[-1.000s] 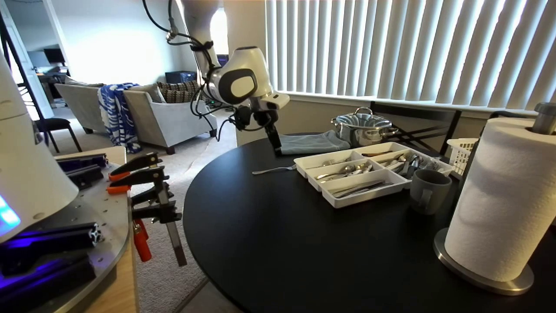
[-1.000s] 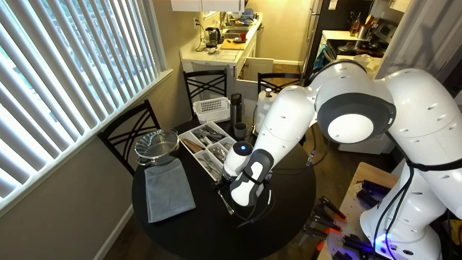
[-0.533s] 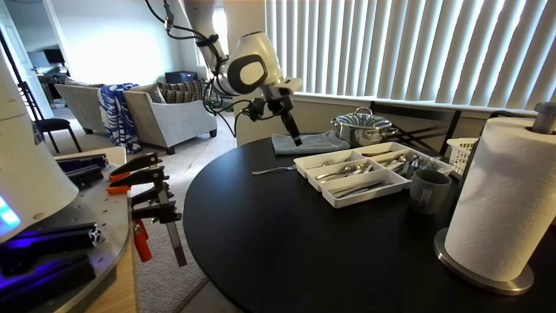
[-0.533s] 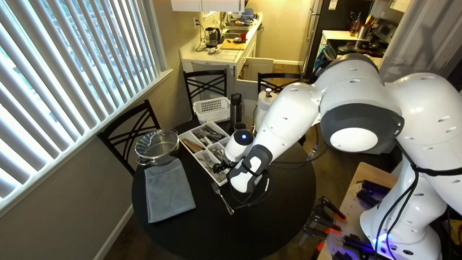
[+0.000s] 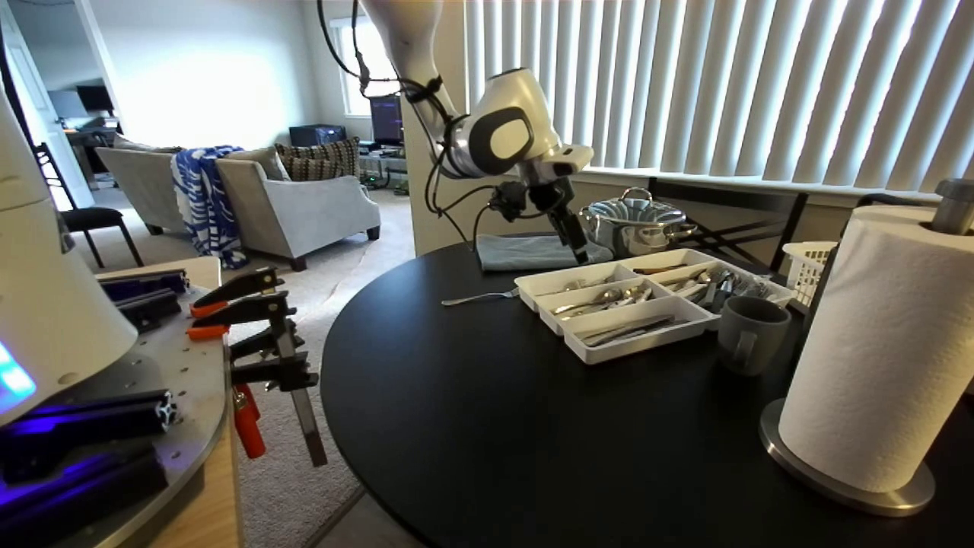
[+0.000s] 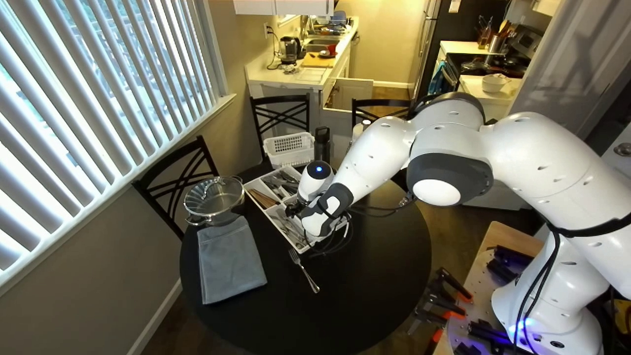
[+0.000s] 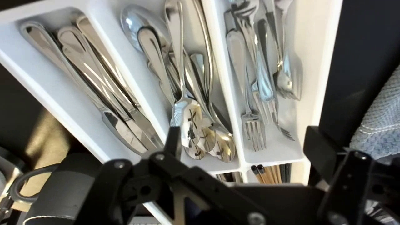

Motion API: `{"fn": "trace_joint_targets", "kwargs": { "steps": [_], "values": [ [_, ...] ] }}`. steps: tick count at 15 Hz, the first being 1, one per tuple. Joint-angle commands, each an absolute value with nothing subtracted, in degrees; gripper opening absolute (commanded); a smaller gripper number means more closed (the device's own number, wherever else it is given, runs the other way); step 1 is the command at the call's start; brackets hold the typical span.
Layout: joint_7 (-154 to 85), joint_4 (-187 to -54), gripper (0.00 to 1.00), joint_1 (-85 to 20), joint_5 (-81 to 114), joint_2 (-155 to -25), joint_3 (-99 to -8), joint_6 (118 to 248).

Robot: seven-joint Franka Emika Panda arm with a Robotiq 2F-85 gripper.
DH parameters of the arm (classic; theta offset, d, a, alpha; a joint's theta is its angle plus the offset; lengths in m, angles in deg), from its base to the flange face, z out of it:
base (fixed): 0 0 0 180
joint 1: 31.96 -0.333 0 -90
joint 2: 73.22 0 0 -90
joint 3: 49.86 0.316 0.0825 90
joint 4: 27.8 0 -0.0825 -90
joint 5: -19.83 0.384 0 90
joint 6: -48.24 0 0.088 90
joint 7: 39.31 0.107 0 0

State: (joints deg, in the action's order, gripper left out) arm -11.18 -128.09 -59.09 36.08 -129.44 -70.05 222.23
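White walls divide the cutlery tray on the round black table, and over it hangs the gripper, unclenched, its two fingers spread wide. In the wrist view one finger blots out a bit of the divider beside the spoons, while the other stands at the tray's outer edge; how high they are, I can't judge. Between them show the forks, lying in their own compartment, several with tines toward the gripper. The spoons are heaped so that they hide parts of one another, and the knives lie in the next compartment over. Thin wooden sticks poke out by the gripper's dark frame, which covers most of their length.

A loose fork lies on the table near the tray. The folded grey-blue cloth seems to reach the pot; whether it runs underneath, I can't see. In an exterior view the arm hides part of the tray, the whole grey mug, the lower end of the dark bottle and nearly all of the paper towel roll.
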Motion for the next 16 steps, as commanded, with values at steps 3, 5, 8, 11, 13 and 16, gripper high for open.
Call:
{"fn": "trace_joint_targets", "kwargs": {
  "steps": [3,5,8,11,13,16],
  "values": [
    [-13.13,-118.6,1.0,-49.83,32.02,-129.27,-63.95,212.7],
    [-10.42,-118.47,1.0,-50.43,31.27,-130.57,-65.08,214.35],
    [-10.38,-117.04,1.0,-49.28,31.13,-129.94,-63.57,212.23],
    [-10.39,-117.06,1.0,-49.29,31.16,-129.93,-63.35,212.22],
    [-10.39,-117.06,1.0,-49.29,31.16,-129.93,-63.34,212.21],
    [-10.93,-114.25,1.0,-48.67,29.81,-131.0,-64.59,208.23]
  ]
}}
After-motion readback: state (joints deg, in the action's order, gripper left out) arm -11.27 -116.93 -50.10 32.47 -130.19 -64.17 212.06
